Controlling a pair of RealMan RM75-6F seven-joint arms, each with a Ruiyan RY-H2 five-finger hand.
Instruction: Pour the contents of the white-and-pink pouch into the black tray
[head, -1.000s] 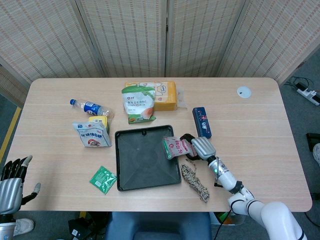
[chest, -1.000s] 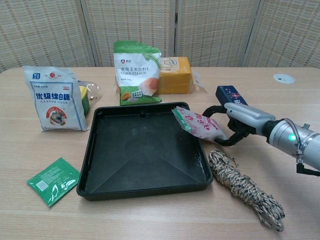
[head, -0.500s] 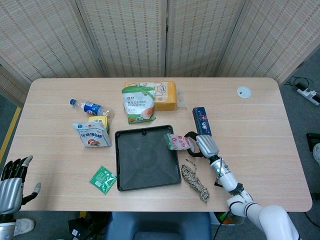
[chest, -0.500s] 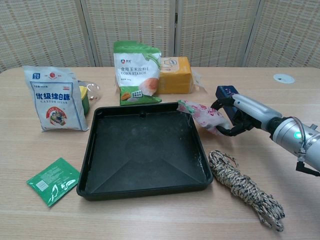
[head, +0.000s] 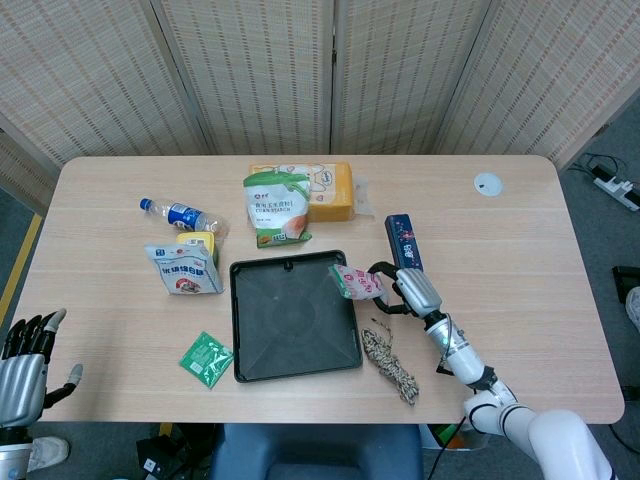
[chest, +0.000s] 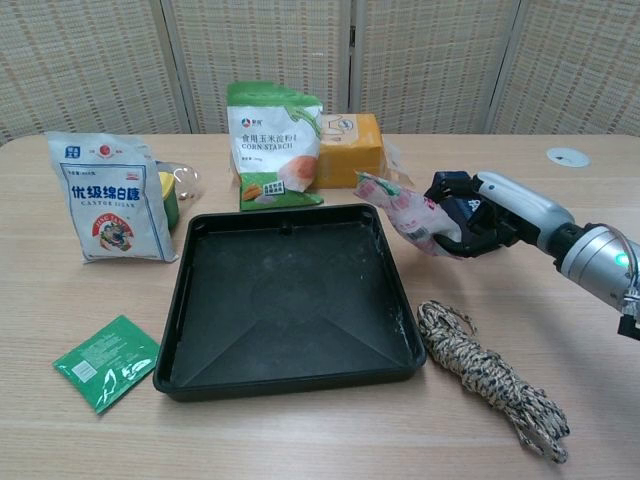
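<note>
My right hand grips the white-and-pink pouch and holds it in the air at the far right corner of the black tray. The pouch tilts with its upper end toward the tray's side. Nothing shows inside the tray. My left hand hovers over the table's near left corner in the head view, fingers spread and holding nothing; the chest view does not show it.
A coil of rope lies right of the tray. A dark blue box sits behind my right hand. Corn starch bag, yellow pack, white sugar bag, water bottle and green sachet surround the tray.
My right hand has lifted the pouch.
</note>
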